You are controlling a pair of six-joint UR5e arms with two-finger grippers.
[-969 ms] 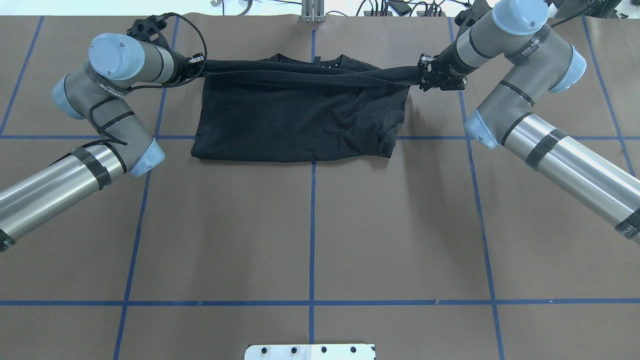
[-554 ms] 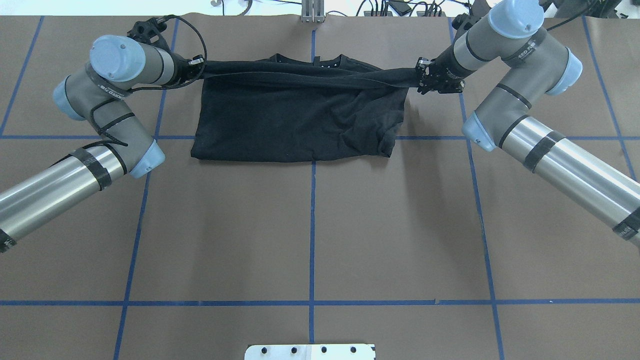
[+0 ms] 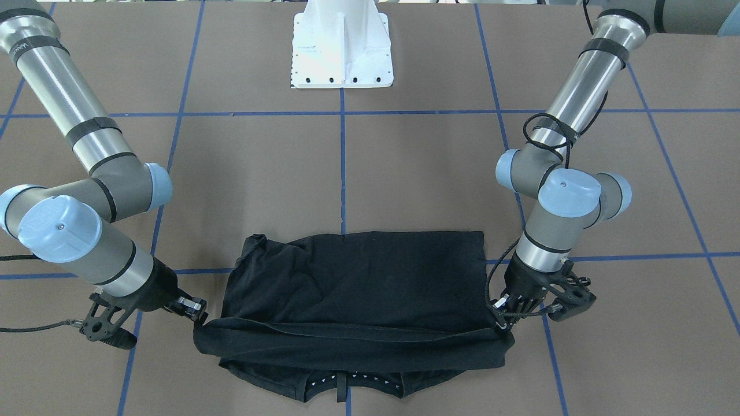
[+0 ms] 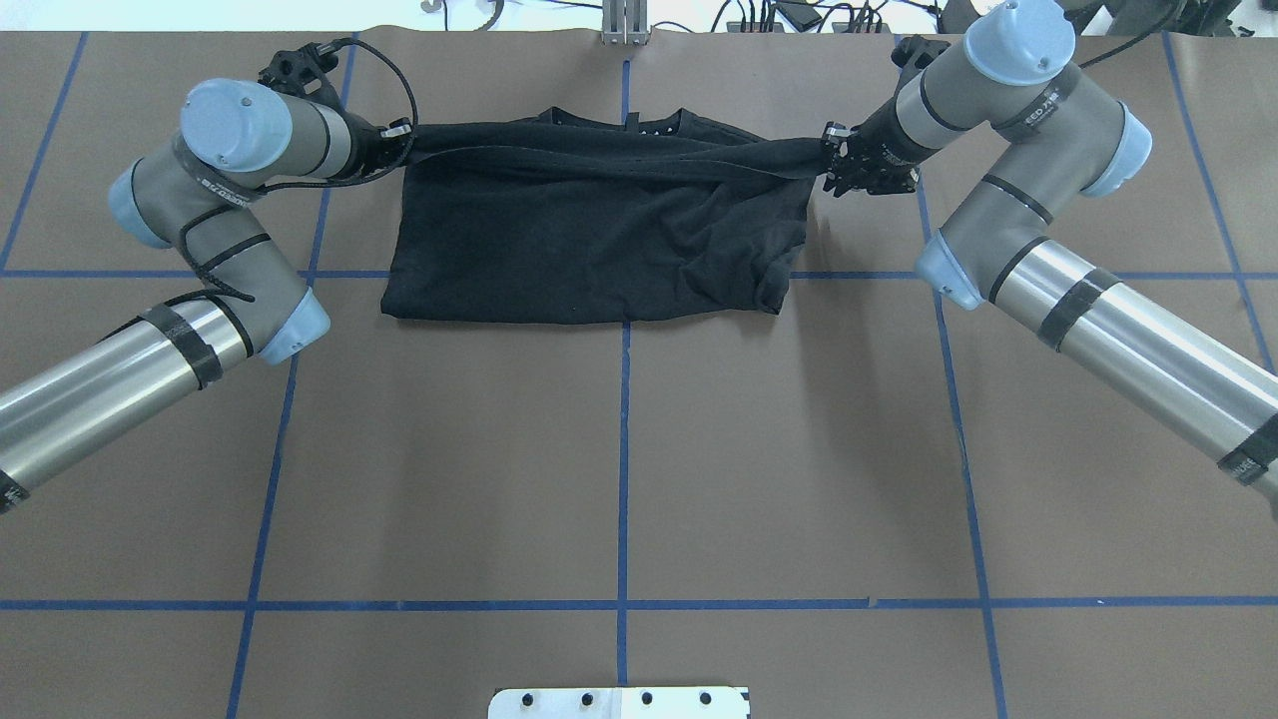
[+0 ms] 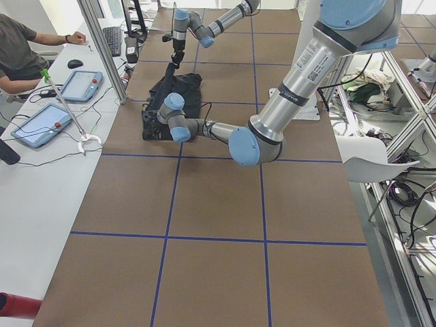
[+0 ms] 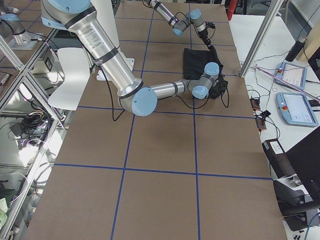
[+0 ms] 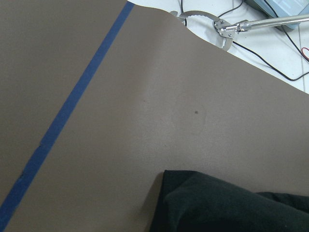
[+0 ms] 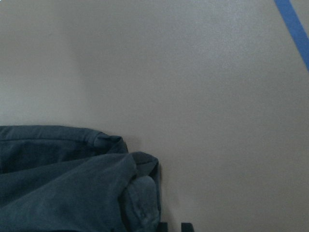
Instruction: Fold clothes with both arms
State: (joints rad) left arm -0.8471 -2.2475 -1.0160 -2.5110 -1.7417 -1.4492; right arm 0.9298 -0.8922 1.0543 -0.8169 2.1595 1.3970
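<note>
The black T-shirt (image 4: 599,240) lies folded at the table's far side, with its collar (image 4: 619,121) toward the far edge and its graphic hidden. A folded edge of it is stretched as a band between both grippers, just above the collar end. My left gripper (image 4: 402,133) is shut on the band's left end. My right gripper (image 4: 831,160) is part open at its right end. In the front-facing view the band (image 3: 352,346) runs from the right gripper (image 3: 196,310) to the left gripper (image 3: 502,310). Both wrist views show black cloth (image 7: 231,208) (image 8: 72,183).
The brown table cover (image 4: 619,449) has blue tape grid lines. The white pedestal base (image 3: 341,52) stands at the robot's side. Cables and a metal post (image 4: 624,20) sit past the far edge. An operator (image 5: 20,54) and tablets (image 5: 82,85) are beside the table.
Both grippers have shifted a little inward and away from the far edge, still holding the shirt's edge. The right arm moved most. The rest of the shirt has not moved.
</note>
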